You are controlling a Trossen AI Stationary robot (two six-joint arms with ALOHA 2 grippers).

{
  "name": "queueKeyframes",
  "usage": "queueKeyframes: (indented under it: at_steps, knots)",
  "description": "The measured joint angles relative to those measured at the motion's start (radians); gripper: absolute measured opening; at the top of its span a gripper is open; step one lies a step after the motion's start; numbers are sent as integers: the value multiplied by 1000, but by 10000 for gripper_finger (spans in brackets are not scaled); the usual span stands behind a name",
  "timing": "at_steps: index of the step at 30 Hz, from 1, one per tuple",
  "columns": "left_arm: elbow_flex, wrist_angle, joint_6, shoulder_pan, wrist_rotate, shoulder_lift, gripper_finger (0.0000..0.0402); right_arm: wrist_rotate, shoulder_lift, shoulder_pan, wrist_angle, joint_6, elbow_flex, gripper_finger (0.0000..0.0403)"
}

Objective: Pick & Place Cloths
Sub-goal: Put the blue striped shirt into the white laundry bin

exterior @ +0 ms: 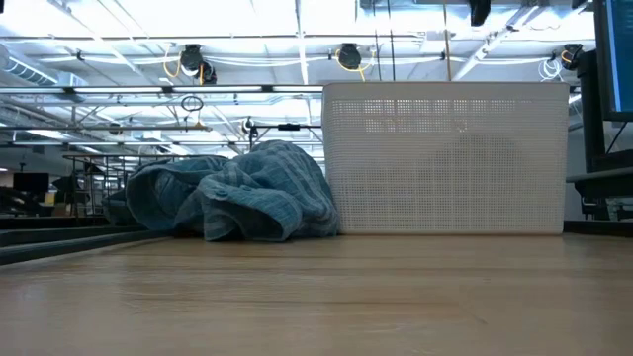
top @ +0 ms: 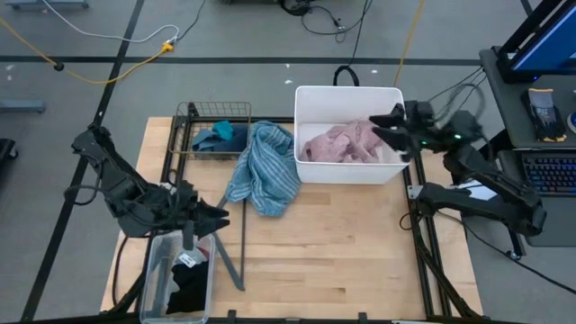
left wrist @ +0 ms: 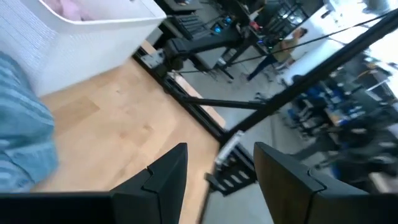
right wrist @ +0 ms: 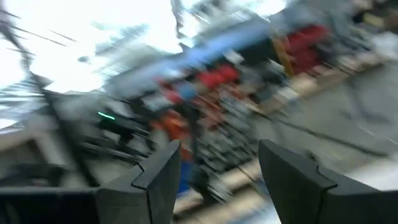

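Starting at your left, the left gripper [top: 219,214] hangs spread and empty over the clear bin [top: 153,270] holding the black shorts [top: 184,290], near the counter's [top: 342,261] front edge. A teal piece [top: 214,138] lies in the wire basket [top: 189,112], and the blue-striped towel [top: 265,171] slumps from it onto the counter against the white basket [top: 351,93], where the pink cloth [top: 342,144] lies. Your right gripper [top: 387,126] hovers at that basket's right rim, fingers parted, holding nothing. Watch the towel: grab one loose fold and it may drag across the wire basket or snag its rim.
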Motion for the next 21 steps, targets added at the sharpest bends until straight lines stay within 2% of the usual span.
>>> queueKeyframes:
  at_steps: [5,9,14,21]
  knots:
    - [0,7,187,73,-6,37,186,-147,-52,0,176,89,0,205]
    - [0,51,381,160,24,85,186,-216,-91,0,210,129,0,204]
    - [0,127,633,289,167,172,186,-216,-123,0,209,140,0,207]
    - [0,120,777,472,299,257,186,-216,-131,0,209,160,0,204]
